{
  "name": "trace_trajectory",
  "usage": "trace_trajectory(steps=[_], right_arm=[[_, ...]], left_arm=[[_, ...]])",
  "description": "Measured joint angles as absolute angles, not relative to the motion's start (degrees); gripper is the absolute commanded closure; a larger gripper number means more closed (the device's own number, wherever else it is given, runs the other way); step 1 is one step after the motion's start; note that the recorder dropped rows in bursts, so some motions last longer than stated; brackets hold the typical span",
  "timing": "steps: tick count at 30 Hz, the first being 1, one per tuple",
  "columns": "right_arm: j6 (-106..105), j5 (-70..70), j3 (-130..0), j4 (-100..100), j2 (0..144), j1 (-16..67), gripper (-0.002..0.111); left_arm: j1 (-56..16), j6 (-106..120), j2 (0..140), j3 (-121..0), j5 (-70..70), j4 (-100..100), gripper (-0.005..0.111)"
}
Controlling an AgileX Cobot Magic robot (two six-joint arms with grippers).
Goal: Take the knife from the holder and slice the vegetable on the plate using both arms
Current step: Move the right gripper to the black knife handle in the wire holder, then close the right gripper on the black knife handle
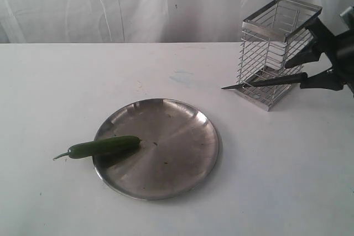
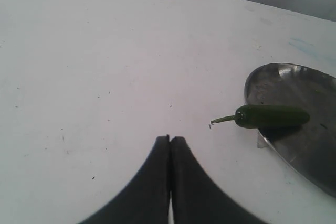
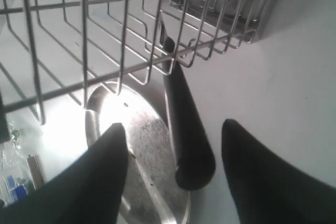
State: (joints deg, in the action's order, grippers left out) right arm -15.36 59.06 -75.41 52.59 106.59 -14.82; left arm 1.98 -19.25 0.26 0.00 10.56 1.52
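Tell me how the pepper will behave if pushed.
The pepper looks round and glossy, so it would probably roll or slip under a push. It lies across the plate rim, stem over the table, so it may rock or slide off.

Vegetable (image 1: 105, 147) was glossy dark green, stem paler green. Plate (image 1: 171, 156) was dull grey brushed steel with a few dark specks. Holder (image 1: 263, 53) was shiny chrome, with wire bars in a ladder pattern. Knife (image 1: 264, 82) was dark all over, handle black. Table (image 1: 287, 181) was plain white with a faint bluish smudge (image 1: 182, 75); backdrop (image 1: 166, 4) white. Left gripper (image 2: 169, 140) and right gripper (image 3: 172, 124) were both matte black.
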Motion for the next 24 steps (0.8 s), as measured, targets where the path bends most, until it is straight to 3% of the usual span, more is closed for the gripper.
trace_trajectory(steps=[3, 9, 13, 24], right_arm=[[-14.91, 59.17, -75.41, 51.23, 107.36, -14.77, 0.065], [-13.98, 59.89, -75.41, 51.03, 108.44, -14.77, 0.094], [-13.98, 60.36, -75.41, 51.95, 108.34, -14.77, 0.107], [-13.60, 60.46, -77.48, 49.75, 106.42, -15.22, 0.108]], left_arm=[[1.98, -19.25, 0.26, 0.00, 10.56, 1.52, 0.107], [1.98, -19.25, 0.26, 0.00, 10.56, 1.52, 0.107], [1.98, -19.25, 0.26, 0.00, 10.56, 1.52, 0.107], [1.98, -19.25, 0.26, 0.00, 10.56, 1.52, 0.107]])
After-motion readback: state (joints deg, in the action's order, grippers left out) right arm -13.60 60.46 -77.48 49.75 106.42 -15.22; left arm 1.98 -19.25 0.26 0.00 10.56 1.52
